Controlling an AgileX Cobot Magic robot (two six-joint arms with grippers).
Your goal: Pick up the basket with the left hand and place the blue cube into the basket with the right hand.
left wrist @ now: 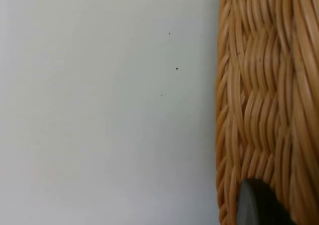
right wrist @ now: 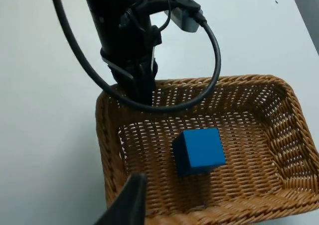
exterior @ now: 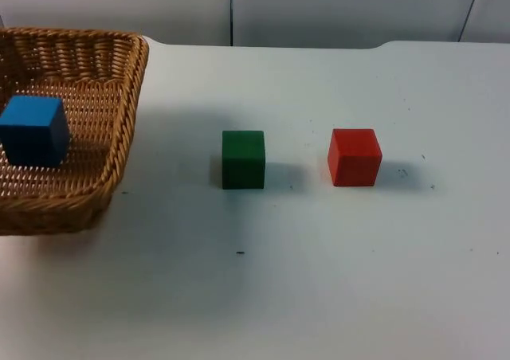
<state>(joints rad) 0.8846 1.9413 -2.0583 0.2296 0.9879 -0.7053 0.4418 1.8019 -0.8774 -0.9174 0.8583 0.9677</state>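
In the top view, the basket (exterior: pixel 131 105) occupies the 9 to 10 o'clock region of the white table (exterior: pixel 319 280), with part of it cut off by the picture edge. The blue cube (exterior: pixel 33 129) rests inside the basket on the woven floor, near the wall on the basket's 9 o'clock side. The green cube (exterior: pixel 243 159) stands on the table near the centre of the picture, well apart from the basket. The red cube (exterior: pixel 355 157) stands at 3 o'clock from the green cube, near it but not touching. Both cubes sit flat on one face. The grey partition wall (exterior: pixel 319 9) closes the table at 12 o'clock. In the right wrist view, the left gripper (right wrist: pixel 144 85) comes down onto the basket (right wrist: pixel 107 150) and is clamped on its rim, one side reaching inside the wall. The blue cube (right wrist: pixel 199 150) lies on the basket floor, clear of all four walls and apart from the left gripper. The right gripper (right wrist: pixel 127 205) hovers above the basket's rim, apart from the blue cube and holding nothing visible; whether it is apart or together cannot be told. In the left wrist view, a black fingertip (left wrist: pixel 256 205) lies against the woven wall of the basket (left wrist: pixel 264 85), with bare table (left wrist: pixel 99 110) beside it.
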